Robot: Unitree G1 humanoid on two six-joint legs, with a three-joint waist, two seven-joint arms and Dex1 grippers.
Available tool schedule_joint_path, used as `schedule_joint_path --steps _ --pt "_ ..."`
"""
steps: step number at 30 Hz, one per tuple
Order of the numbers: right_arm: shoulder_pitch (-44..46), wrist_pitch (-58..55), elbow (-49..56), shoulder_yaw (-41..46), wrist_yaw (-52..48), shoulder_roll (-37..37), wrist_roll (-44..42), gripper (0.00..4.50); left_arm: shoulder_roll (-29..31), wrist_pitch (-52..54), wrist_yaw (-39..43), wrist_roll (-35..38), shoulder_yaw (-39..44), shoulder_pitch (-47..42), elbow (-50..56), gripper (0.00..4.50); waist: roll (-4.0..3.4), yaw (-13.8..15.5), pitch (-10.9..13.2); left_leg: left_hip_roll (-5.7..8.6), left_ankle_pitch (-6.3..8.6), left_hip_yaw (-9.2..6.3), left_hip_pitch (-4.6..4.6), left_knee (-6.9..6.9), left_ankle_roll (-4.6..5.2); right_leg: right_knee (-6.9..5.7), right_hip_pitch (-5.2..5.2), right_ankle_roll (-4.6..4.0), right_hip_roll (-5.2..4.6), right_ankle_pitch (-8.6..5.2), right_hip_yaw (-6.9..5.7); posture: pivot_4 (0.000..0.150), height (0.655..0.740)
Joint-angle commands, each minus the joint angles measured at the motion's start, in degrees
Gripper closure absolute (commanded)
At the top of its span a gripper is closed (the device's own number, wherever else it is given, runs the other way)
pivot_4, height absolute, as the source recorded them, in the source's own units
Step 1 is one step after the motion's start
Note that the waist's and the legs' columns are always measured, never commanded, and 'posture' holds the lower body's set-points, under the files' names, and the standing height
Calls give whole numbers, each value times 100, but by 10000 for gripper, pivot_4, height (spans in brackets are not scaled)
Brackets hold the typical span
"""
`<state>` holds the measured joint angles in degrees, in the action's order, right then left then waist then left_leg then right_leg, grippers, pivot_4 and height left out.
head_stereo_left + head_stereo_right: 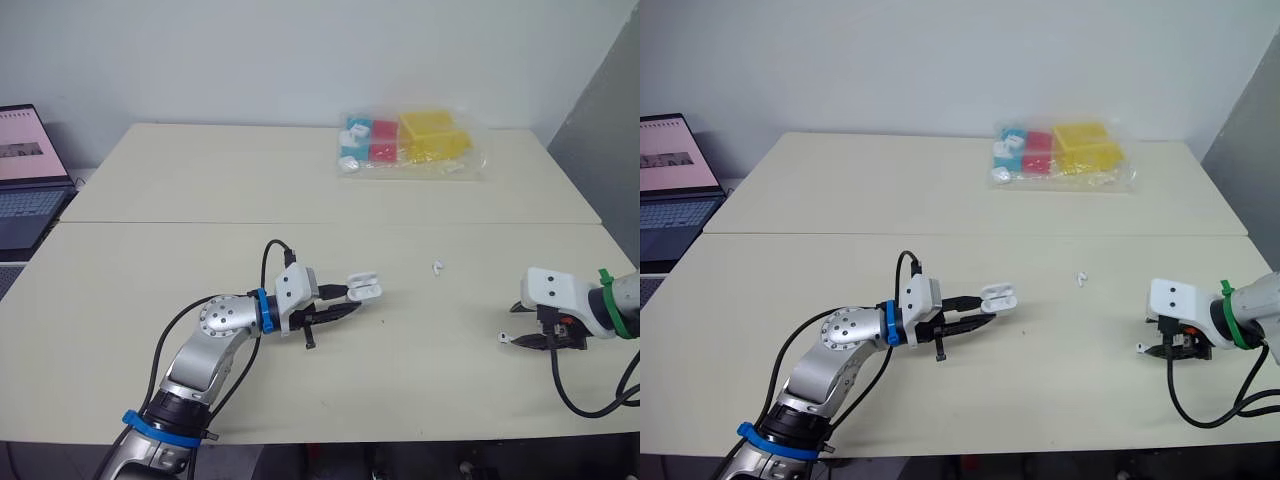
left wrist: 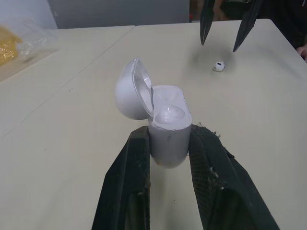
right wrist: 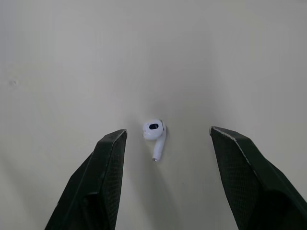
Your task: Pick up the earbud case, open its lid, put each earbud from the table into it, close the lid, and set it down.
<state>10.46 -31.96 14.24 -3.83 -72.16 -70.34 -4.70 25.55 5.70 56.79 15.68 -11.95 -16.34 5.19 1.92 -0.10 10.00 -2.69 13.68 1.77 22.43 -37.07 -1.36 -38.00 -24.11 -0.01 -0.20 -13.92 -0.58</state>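
On the near table, towards its front edge: the left gripper [image 2: 169, 136] reaches to the right, its two black fingers pressed onto either side of the earbud case [image 2: 168, 115].
Earbud case: white, pinched by its lower body and pointing away from the wrist. I cannot tell whether it touches the table [image 1: 300, 400].
Lid: the lid [image 2: 129, 93] is swung open to one side on its hinge, and both sockets inside the case show bare.
Right gripper: the right gripper [image 3: 168, 130] is low over the table near its right edge, fingers spread wide and holding nothing.
First earbud: a white earbud [image 3: 154, 133] lies flat on the table between the spread fingers, touching neither.
Second earbud: another white earbud [image 1: 437, 268] lies alone on the table between the two grippers, a little further back than both and well apart from the case.
Far table: a clear bag [image 1: 415, 142] of yellow, red and blue blocks sits towards its back right corner.
Left edge: an open laptop [image 1: 25, 190] stands beside the tables.
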Motion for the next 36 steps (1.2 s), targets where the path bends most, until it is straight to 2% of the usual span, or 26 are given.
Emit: schedule_joint_path --steps 1,13,18,29,32,36 --pt "339 -837 375 -219 -3 -16 -61 16478 -13 -78 -80 8 42 59 288 37217 -1 -10 0 0 0 2 0 0 0 0 -1 0 0 0 2 1500 7359" --pt "1531 -1270 -215 -1740 -270 197 646 16478 -84 -190 -193 -113 -24 242 302 37217 -1 -3 0 1 0 3 4 2 0 4 -4 -1 -2 -1 2 1500 7359" --pt "1654 -1109 -437 -1977 -394 186 818 16478 -114 -218 -221 -136 -26 290 303 37217 -1 -2 0 0 0 1 6 3 0 4 -5 -3 -1 -2 1 1500 7359" --pt "1602 -1197 -476 -1904 -404 360 783 16478 -128 -253 -222 -159 -46 273 250 37217 -1 -3 -1 0 0 1 3 1 0 2 -3 -2 0 -1 0 1500 7359" --pt "1641 -1254 -436 -1926 -426 390 792 22809 -123 -261 -208 -173 -54 264 229 37217 -1 -4 -1 0 0 2 3 1 0 2 -3 -2 0 -1 1 1500 7359" --pt "1663 -1306 -414 -1947 -422 434 808 37229 -113 -277 -185 -196 -74 275 217 37217 -1 -4 -1 0 0 0 3 2 0 2 -3 -2 0 -1 -1 1500 7359"
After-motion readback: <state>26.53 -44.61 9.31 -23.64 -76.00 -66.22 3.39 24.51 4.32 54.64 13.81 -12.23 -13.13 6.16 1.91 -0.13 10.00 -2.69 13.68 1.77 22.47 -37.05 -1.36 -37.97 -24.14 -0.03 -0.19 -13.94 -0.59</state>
